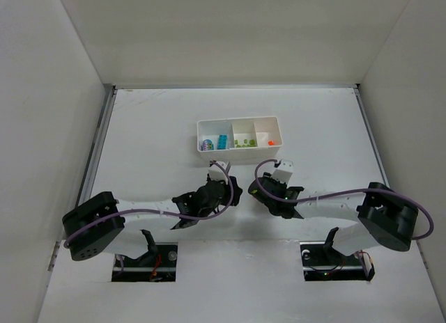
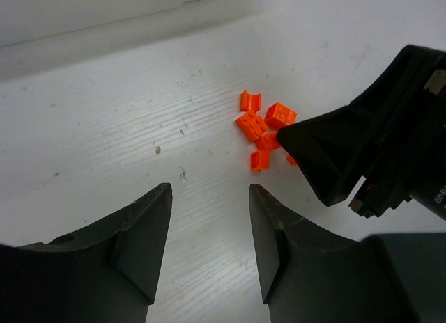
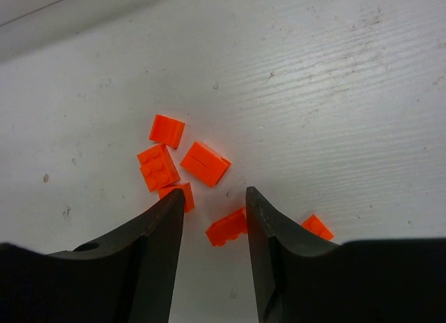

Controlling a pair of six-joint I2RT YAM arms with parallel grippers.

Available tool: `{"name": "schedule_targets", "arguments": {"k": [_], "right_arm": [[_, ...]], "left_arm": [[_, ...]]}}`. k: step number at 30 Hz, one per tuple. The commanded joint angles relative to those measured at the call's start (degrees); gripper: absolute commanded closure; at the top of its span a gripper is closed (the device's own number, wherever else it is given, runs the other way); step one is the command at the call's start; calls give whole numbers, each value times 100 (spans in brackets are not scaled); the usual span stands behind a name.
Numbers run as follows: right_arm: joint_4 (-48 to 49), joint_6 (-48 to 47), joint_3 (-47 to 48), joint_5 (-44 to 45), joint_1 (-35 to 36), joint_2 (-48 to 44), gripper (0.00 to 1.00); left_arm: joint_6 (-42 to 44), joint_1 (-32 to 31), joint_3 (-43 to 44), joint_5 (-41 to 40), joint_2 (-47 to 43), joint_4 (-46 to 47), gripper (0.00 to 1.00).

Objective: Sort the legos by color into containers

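Several small orange legos (image 3: 205, 163) lie loose on the white table. My right gripper (image 3: 214, 194) is open and low over them, with one orange brick (image 3: 226, 227) lying between its fingers and touching the right one. Another orange brick (image 3: 317, 227) lies just outside the right finger. My left gripper (image 2: 209, 191) is open and empty, a little short of the same orange cluster (image 2: 261, 128). The right gripper's finger (image 2: 327, 152) shows there beside the bricks. The white tray (image 1: 237, 120) holds blue bricks (image 1: 221, 141) on the left, green (image 1: 242, 142) in the middle and orange (image 1: 271, 141) on the right.
In the top view both grippers (image 1: 235, 191) (image 1: 255, 191) meet nose to nose just in front of the tray and hide the loose bricks. White walls enclose the table on three sides.
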Motion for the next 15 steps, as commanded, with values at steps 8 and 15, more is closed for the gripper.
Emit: {"name": "schedule_targets", "arguments": {"k": [8,15], "right_arm": [[133,60,-62,-194,119,162,51],[-157,244,8,87,295,40,52]], "left_arm": [[-233,-216,-41,-249,176,215,55],[-330,-251,-137,-337,71,180,55]]}}
